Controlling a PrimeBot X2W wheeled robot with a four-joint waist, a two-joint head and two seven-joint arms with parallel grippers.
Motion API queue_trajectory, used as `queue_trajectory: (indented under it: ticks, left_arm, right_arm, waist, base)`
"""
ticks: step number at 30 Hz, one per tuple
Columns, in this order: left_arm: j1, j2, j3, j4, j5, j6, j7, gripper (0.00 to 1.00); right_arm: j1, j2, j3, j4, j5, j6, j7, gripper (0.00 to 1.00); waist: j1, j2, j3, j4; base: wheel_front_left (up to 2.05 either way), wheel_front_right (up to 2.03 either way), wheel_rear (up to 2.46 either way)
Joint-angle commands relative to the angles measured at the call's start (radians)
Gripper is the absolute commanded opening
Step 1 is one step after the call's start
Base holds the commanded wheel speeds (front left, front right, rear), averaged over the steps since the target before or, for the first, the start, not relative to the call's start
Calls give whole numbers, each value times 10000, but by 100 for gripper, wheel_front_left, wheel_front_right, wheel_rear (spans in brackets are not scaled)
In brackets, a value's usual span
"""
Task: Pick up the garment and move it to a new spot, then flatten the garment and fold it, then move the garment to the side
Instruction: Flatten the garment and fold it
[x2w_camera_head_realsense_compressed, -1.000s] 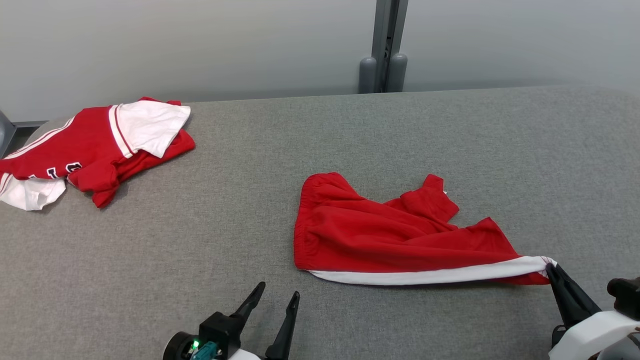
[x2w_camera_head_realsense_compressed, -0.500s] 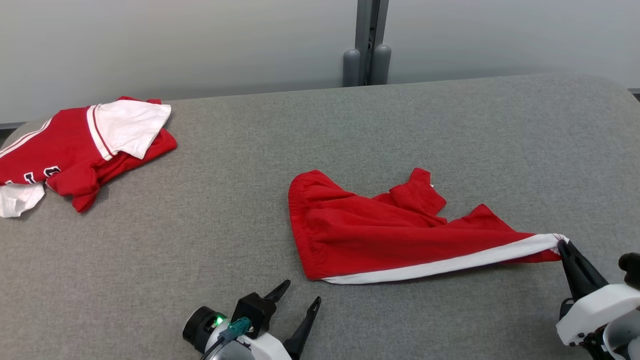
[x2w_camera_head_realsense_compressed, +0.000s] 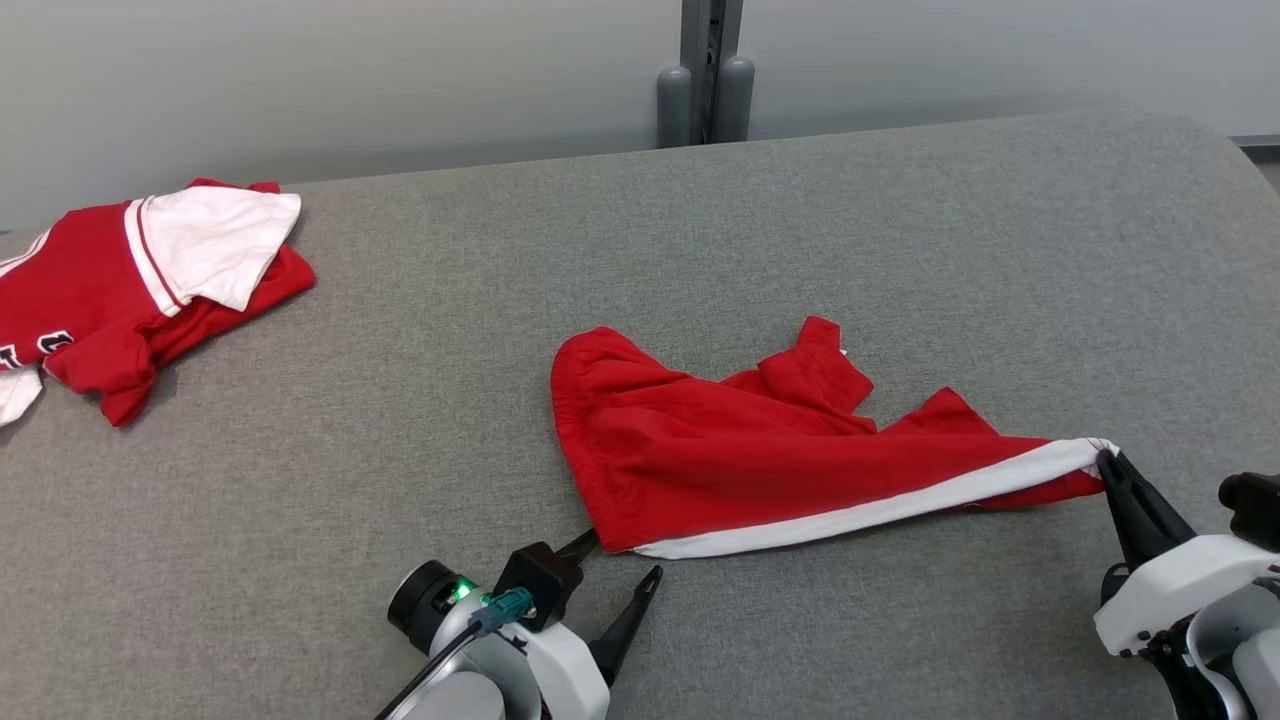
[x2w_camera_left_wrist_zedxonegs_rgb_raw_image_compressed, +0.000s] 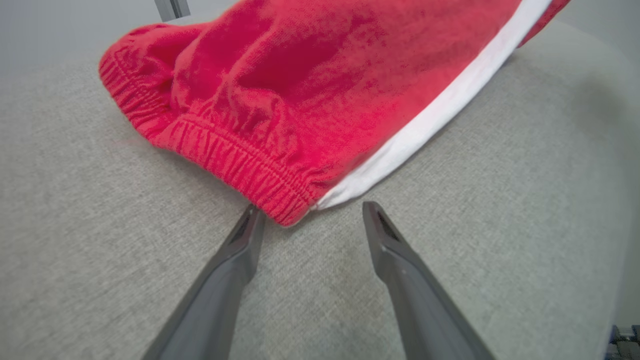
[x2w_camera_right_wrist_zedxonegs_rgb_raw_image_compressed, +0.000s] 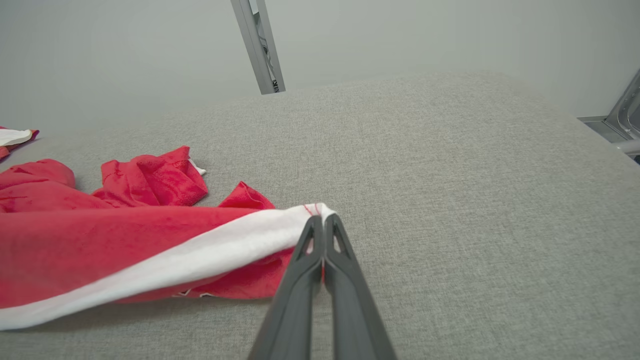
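While right gripper (x2w_camera_head_realsense_compressed: 1104, 458) is clamped on the hem corner of the shorts (x2w_camera_head_realsense_compressed: 760, 460), mid table (x2w_camera_head_realsense_compressed: 400, 420), left gripper (x2w_camera_head_realsense_compressed: 622, 556) is spread at the waistband corner. Risk: left fingertip shoves the waistband away and closes on nothing. The thin right pinch could slip.

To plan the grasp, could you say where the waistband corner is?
In the left wrist view's centre, the waistband corner lies between the left gripper's fingertips.

Red shorts (x2w_camera_head_realsense_compressed: 760, 460) with white side stripe (x2w_camera_head_realsense_compressed: 880, 510), grey tabletop (x2w_camera_head_realsense_compressed: 500, 300)
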Motion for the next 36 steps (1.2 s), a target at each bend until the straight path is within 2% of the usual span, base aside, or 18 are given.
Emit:
queue_trajectory:
  ticks: [1,8,13,16,17,18,20,21,22,25,29,36]
  left_arm:
    - [-174,50,-5,-132,-66,6,-56,100]
    - [121,48,-291,-765,-33,49,-57,95]
    - [23,48,-604,-491,-40,103,-57,95]
    - [-122,40,-711,-271,-109,197,-58,86]
    - [-161,43,-720,-231,-140,242,-58,77]
    - [-192,46,-718,-192,-157,288,-58,60]
    - [-234,43,-732,-90,-170,376,-58,33]
    - [-240,45,-770,2,-145,424,-58,10]
    - [-245,46,-803,89,-117,435,-58,0]
    - [-292,47,-861,230,-102,473,-37,0]
    - [-240,46,-519,-246,-235,613,-39,0]
    - [312,117,844,-1883,-116,610,-39,0]
  right_arm:
    - [-135,-92,20,56,74,1,-118,0]
    - [-367,-61,277,355,272,1,-329,0]
    - [-522,-13,467,515,367,1,-426,0]
    - [-613,10,599,582,431,1,-474,0]
    - [-643,19,642,615,449,1,-493,0]
    - [-681,23,675,640,468,1,-522,0]
    - [-749,23,734,691,522,1,-557,0]
    - [-770,24,766,721,538,1,-574,0]
    - [-779,24,791,750,551,1,-605,0]
    - [-826,27,881,819,623,1,-655,0]
    - [-863,-26,943,867,698,1,-771,0]
    - [-635,-204,841,309,745,1,-999,0]
  waist:
    - [0,0,16,-11]
    - [0,0,72,-111]
    - [0,0,98,-197]
    - [0,0,116,-268]
    - [0,0,122,-289]
    - [0,0,126,-305]
    - [0,0,134,-330]
    - [0,0,132,-338]
    - [0,0,129,-347]
    - [0,0,101,-363]
    - [0,0,9,-321]
    - [0,0,-352,-166]
  base:
    - [0,0,0]
    - [0,0,0]
    - [0,0,0]
    - [0,0,0]
    - [0,0,0]
    - [0,0,0]
    - [0,0,0]
    - [0,0,0]
    - [0,0,0]
    - [0,0,0]
    - [0,0,0]
    - [0,0,0]
